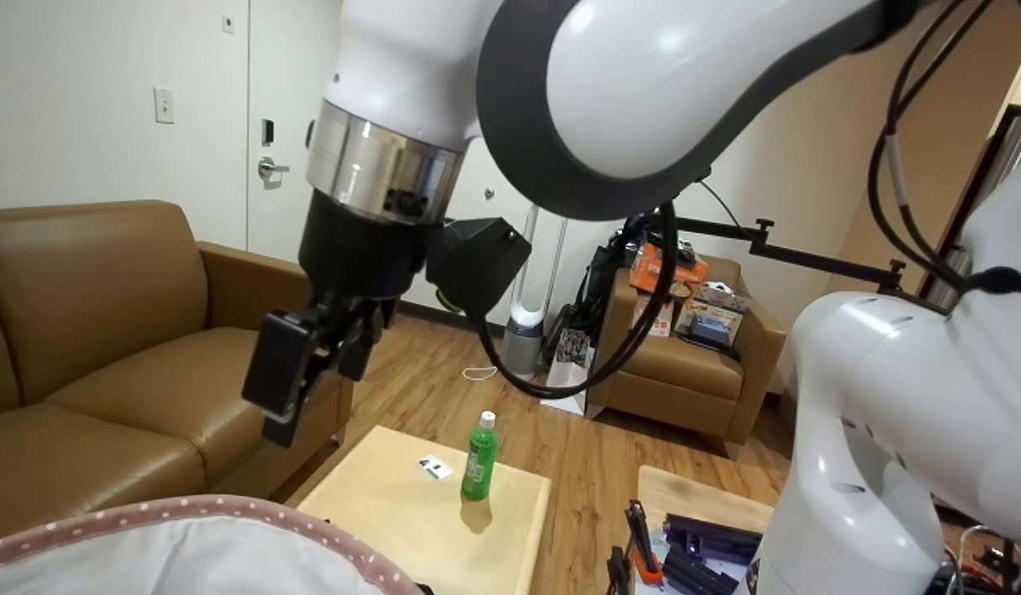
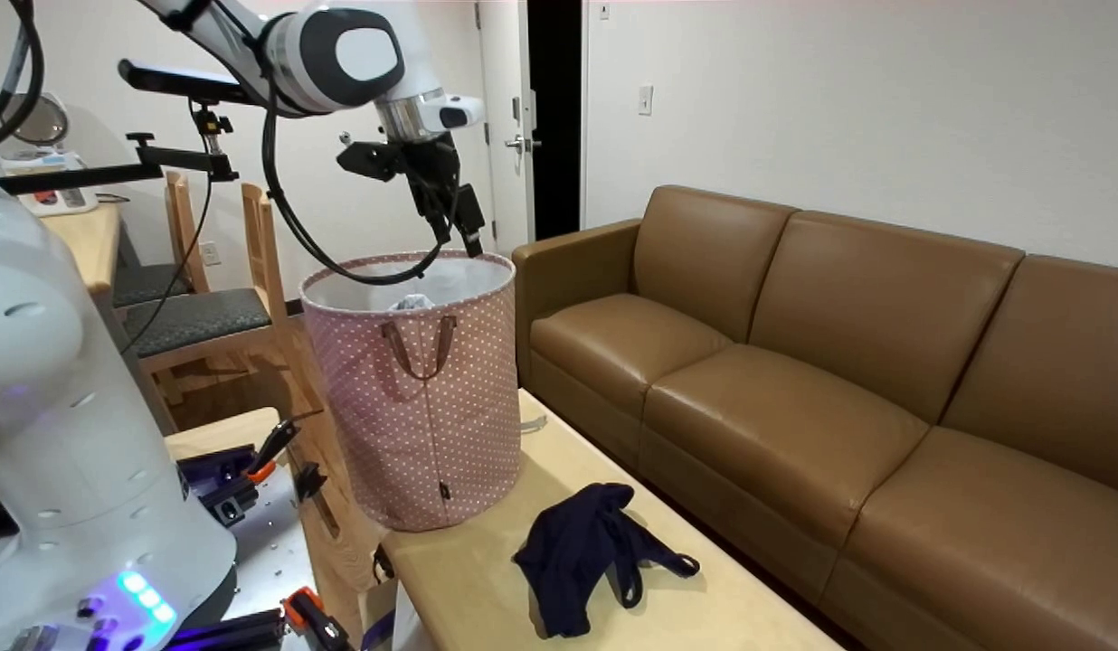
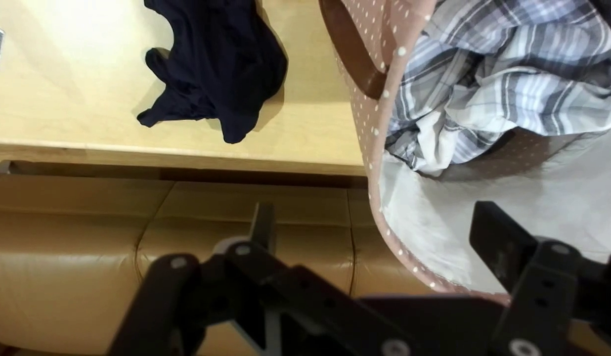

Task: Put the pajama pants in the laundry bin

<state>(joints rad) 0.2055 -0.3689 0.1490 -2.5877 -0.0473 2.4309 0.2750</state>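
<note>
Grey, white and black plaid cloth, apparently the pajama pants (image 3: 528,94), lies crumpled inside the laundry bin (image 2: 414,407). A small part of the cloth also shows over the rim in an exterior view (image 2: 412,302). The bin is tall, pink with white dots and brown handles, and has a white lining. Its rim shows in the wrist view (image 3: 377,148) and at the bottom of an exterior view (image 1: 230,506). My gripper (image 2: 459,242) is open and empty above the bin's far rim. In the wrist view my gripper (image 3: 374,212) has its fingers wide apart, with the rim between them.
A dark navy garment (image 2: 582,551) lies on the light wooden table (image 2: 731,615) beside the bin. A green bottle (image 1: 480,459) and a small card (image 1: 435,467) stand and lie on the table. A brown sofa (image 2: 749,389) runs along the table's side.
</note>
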